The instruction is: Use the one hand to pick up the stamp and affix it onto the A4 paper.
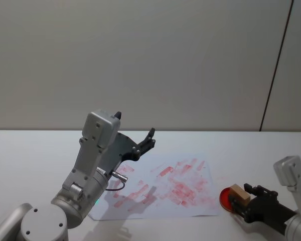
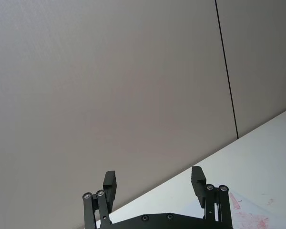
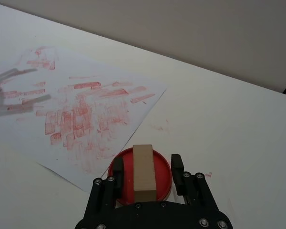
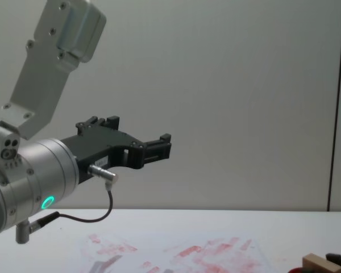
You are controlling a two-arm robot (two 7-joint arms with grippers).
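Over the red ink pad (image 3: 140,179), the right tool (image 3: 145,171) sits open around the stamp (image 3: 144,166); next, squeeze and lift.

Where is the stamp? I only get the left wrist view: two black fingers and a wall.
Observer: The stamp stands on a round red pad, to the robot's right of the A4 paper.
Operator: Is anything holding it?
Observer: Not yet. The right gripper has one finger on each side of it, with gaps showing.
Operator: And the fingers I see?
Observer: That is the left gripper, open and raised in the air over the paper's left side.
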